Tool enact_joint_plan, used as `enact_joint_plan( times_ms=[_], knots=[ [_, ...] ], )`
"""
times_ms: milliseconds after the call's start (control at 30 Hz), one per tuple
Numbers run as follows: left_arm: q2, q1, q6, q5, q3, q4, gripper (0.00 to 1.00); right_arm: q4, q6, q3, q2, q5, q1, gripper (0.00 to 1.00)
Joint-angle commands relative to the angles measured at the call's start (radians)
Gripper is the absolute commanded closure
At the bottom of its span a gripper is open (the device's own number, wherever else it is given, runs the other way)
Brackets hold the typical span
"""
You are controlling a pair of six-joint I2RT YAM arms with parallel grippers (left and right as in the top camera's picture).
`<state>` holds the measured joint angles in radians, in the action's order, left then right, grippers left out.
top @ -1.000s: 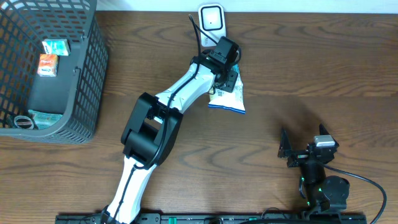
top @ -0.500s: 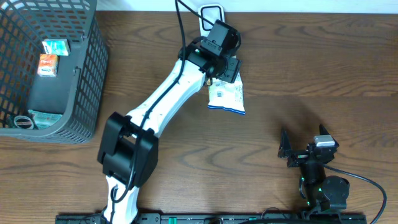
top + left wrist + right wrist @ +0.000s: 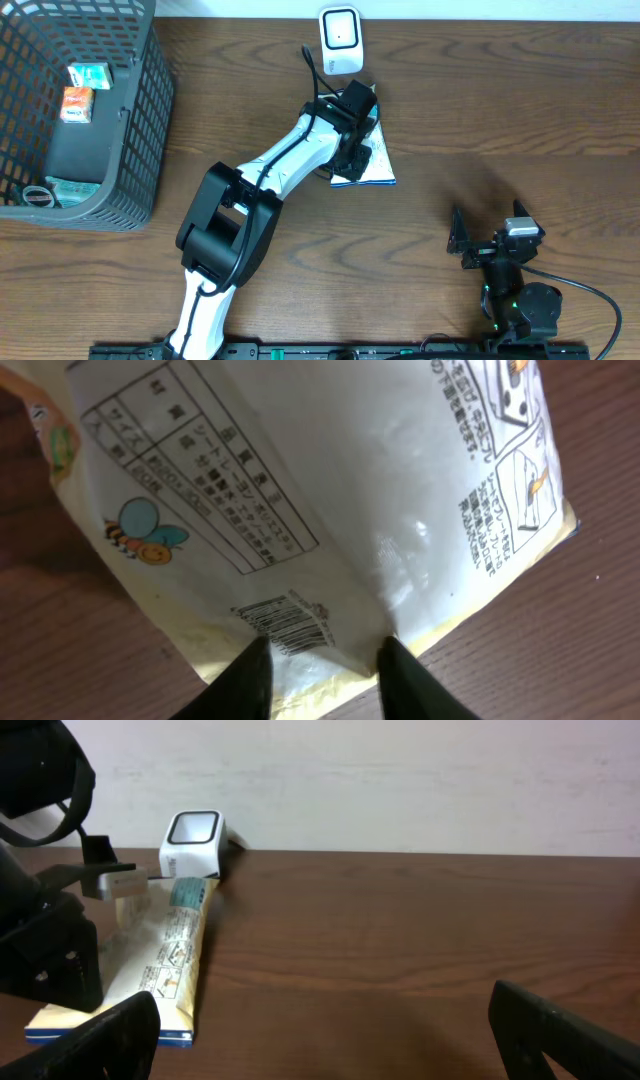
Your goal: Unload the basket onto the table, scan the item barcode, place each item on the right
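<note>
The item is a white packet (image 3: 381,170) with blue and yellow edges, lying flat on the wooden table just in front of the white scanner (image 3: 340,28). Its printed side faces up, and the barcode (image 3: 288,622) shows near one end. My left gripper (image 3: 356,150) is down on the packet (image 3: 330,490), its two dark fingers pinching a raised fold of the wrapper at the barcode end. My right gripper (image 3: 488,228) rests near the front right of the table, wide open with nothing in it. From there the packet (image 3: 165,955) and scanner (image 3: 195,840) are seen at far left.
A dark mesh basket (image 3: 140,120) stands at the back left with small boxes (image 3: 78,90) inside. The left arm (image 3: 290,160) stretches diagonally across the table's middle. A cable runs from the right arm's base (image 3: 520,305) to the right.
The left gripper drew back from the scanner and came down onto the packet. Its jaws widened briefly, then narrowed onto the wrapper. The right arm has not moved.
</note>
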<state>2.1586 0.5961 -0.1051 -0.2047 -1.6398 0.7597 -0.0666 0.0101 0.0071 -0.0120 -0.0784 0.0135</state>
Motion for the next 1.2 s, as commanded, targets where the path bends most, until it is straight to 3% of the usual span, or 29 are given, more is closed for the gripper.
enact_joint_plan(
  times_ms=[0, 233, 367, 700, 867, 933, 1033, 1167],
  knots=[
    [-0.027, -0.003, 0.003, -0.01, -0.021, 0.0, 0.69, -0.005, -0.011, -0.001, 0.005, -0.003, 0.007, 0.01],
    [-0.147, -0.018, 0.008, -0.002, -0.094, -0.07, 0.7, -0.005, -0.011, -0.001, 0.005, -0.003, 0.007, 0.01],
    [-0.201, -0.037, 0.008, 0.147, -0.094, -0.211, 0.69, -0.005, -0.011, -0.001, 0.005, -0.003, 0.007, 0.01],
    [-0.057, -0.045, 0.006, 0.164, -0.078, -0.341, 0.68, -0.005, -0.011, -0.001, 0.005, -0.003, 0.007, 0.01],
    [0.056, -0.045, 0.007, 0.164, -0.078, -0.385, 0.64, -0.004, -0.011, -0.001, 0.005, -0.003, 0.007, 0.01],
    [0.091, -0.045, 0.006, 0.164, -0.078, -0.396, 0.5, -0.005, -0.011, -0.001, 0.005, -0.003, 0.007, 0.01],
    [0.117, -0.043, 0.007, 0.165, -0.078, -0.401, 0.44, -0.005, -0.011, -0.001, 0.005, -0.003, 0.007, 0.01],
    [0.074, -0.043, 0.006, 0.164, -0.087, -0.402, 0.44, -0.004, -0.011, -0.001, 0.005, -0.003, 0.007, 0.01]
  ],
)
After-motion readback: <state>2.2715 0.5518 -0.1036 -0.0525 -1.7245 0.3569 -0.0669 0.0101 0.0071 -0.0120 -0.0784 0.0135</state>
